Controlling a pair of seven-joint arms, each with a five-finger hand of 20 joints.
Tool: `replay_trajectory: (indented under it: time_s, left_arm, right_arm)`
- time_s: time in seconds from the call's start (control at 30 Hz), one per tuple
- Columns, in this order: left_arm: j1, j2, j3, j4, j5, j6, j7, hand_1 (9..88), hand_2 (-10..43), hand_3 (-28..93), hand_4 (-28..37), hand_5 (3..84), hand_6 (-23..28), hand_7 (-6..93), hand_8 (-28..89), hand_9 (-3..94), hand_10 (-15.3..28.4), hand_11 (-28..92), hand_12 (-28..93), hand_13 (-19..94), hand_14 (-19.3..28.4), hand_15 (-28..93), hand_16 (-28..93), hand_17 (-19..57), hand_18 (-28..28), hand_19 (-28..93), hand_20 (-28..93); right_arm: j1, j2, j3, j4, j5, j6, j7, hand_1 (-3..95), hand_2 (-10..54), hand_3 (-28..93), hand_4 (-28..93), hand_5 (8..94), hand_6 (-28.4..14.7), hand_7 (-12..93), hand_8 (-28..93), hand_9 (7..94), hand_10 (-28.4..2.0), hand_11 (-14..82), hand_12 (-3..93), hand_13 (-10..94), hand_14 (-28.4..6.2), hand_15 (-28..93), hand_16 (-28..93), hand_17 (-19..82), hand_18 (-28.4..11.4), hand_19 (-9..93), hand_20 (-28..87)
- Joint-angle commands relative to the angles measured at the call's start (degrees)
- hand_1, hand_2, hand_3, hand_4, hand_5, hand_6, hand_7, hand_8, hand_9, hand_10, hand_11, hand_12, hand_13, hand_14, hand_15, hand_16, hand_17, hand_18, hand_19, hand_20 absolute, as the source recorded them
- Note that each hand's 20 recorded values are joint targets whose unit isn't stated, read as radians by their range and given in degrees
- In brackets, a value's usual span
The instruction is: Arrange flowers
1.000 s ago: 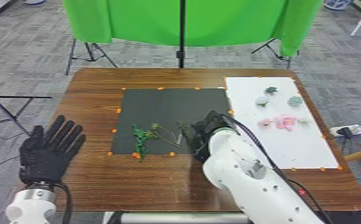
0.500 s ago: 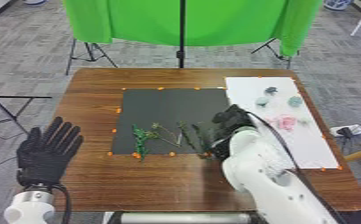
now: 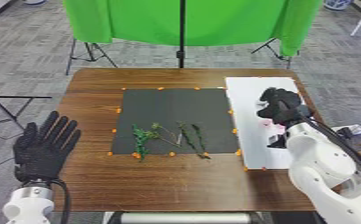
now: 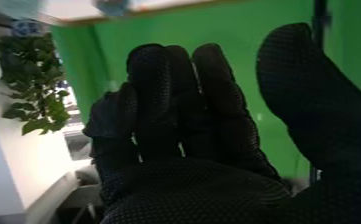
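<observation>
Black-gloved, the right robot hand (image 3: 285, 107) is above the white sheet (image 3: 256, 155), fingers partly curled and thumb apart, while the left robot hand (image 3: 41, 155) is spread at the table-like surface's (image 3: 168, 192) left edge. The right wrist view gives green cloth (image 4: 230, 25) and a leafy plant (image 4: 39, 80); the head view gives a dark sheet (image 3: 163, 107) bearing green stems (image 3: 141, 140), and a pink flower (image 3: 270, 125) on the white sheet. Grey floor (image 3: 39, 55) surrounds the brown surface.
</observation>
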Motion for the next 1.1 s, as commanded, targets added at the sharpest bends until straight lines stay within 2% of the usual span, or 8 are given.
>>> replay_trajectory:
  time_s: [0.03,0.17,0.2,0.4,0.5,0.87,0.97,1.1]
  left_arm:
    - [1.5,-0.62,-0.34,-0.13,-0.50,0.02,0.18,24.8,14.3,76,-28.3,43.0,8.1,10.8,-8,35.7,14.2,16,12,28,14.3,33,-3,-4.6,13.1,28,17]
    - [1.7,-0.71,-0.19,0.02,0.01,0.58,-0.26,24.7,14.2,76,-28.3,43.1,8.1,10.8,-8,35.7,14.2,16,12,28,14.3,33,-3,-4.6,13.1,27,17]
    - [1.7,-0.71,-0.02,0.09,-0.64,0.88,-0.03,24.7,14.2,77,-28.3,43.1,8.1,10.8,-8,35.7,14.2,16,12,28,14.3,33,-3,-4.6,13.1,27,17]
    - [1.6,-1.20,0.17,0.13,-0.93,0.25,0.15,24.8,14.2,77,-28.3,43.2,8.1,10.9,-8,35.7,14.2,16,12,28,14.3,33,-3,-4.4,13.0,27,17]
    - [1.7,-1.26,0.50,0.16,-0.97,0.23,0.28,24.8,14.2,77,-28.3,43.1,8.2,10.9,-8,35.7,14.2,16,12,28,14.3,33,-3,-4.4,13.0,27,17]
    - [2.8,-1.52,-0.11,-0.37,-1.24,-0.03,0.21,24.8,14.0,77,-28.3,43.2,8.2,10.8,-8,35.7,14.2,16,12,28,14.2,33,-3,-4.4,12.9,27,16]
    - [2.9,-1.08,-0.69,-0.50,-0.80,-0.89,0.51,24.8,14.0,77,-28.3,43.2,8.2,10.7,-8,35.7,14.2,16,12,28,14.3,33,-3,-4.4,13.0,27,17]
    - [3.4,-1.45,-0.28,-0.65,-1.71,0.05,0.29,24.8,13.9,77,-28.3,43.1,8.2,10.8,-8,35.7,14.2,16,12,28,14.4,33,-3,-4.5,13.0,27,17]
  right_arm:
    - [-5.1,-0.1,-0.2,-0.3,-0.4,-0.2,2.1,41.8,-9.5,83,-26,52.8,-6.5,19,-12,51.1,-16.6,17.9,18.1,45,-17.6,72,24,24,-23.5,85,58]
    - [-4.1,-0.7,-2.5,2.2,-1.9,2.2,3.4,45.3,-9.5,82,-28,53.0,-5.8,19,-12,51.6,-15.7,17.2,17.8,45,-16.8,71,24,25,-23.8,84,58]
    - [-3.7,-1.1,-3.0,3.3,-2.0,2.9,3.5,46.7,-9.5,82,-28,53.5,-5.3,19,-12,52.3,-15.4,17.2,17.8,46,-16.2,70,24,25,-23.7,84,57]
    - [-2.3,-2.1,-6.1,7.1,-3.3,10.2,5.3,57.5,-9.5,71,-28,60.8,-2.5,25,-9,61.9,-13.3,20.8,18.2,56,-12.5,59,36,29,-22.8,86,54]
    - [-1.6,-1.0,-6.8,7.4,-5.0,12.6,4.9,63.3,-9.5,66,-28,67.9,-1.4,41,5,78.6,-11.0,12.0,40.5,64,-10.3,56,41,32,-21.7,85,53]
    - [-0.8,-0.1,-6.9,-0.1,-2.8,18.3,3.1,63.3,-9.5,70,-28,68.6,-1.5,43,13,79.1,-10.9,17.5,46.5,66,-10.7,60,42,32,-22.0,86,54]
    - [1.3,-0.5,-8.6,-1.6,-1.4,18.5,1.8,63.0,-9.5,71,-28,68.8,-1.6,43,15,78.8,-11.0,18.3,47.1,65,-11.0,60,42,32,-22.2,86,54]
    - [4.5,-1.4,-12.2,-0.5,-5.6,18.8,3.4,62.3,-9.5,73,-28,68.9,-1.8,42,15,78.9,-11.3,18.8,47.3,66,-11.0,61,42,33,-22.5,85,53]
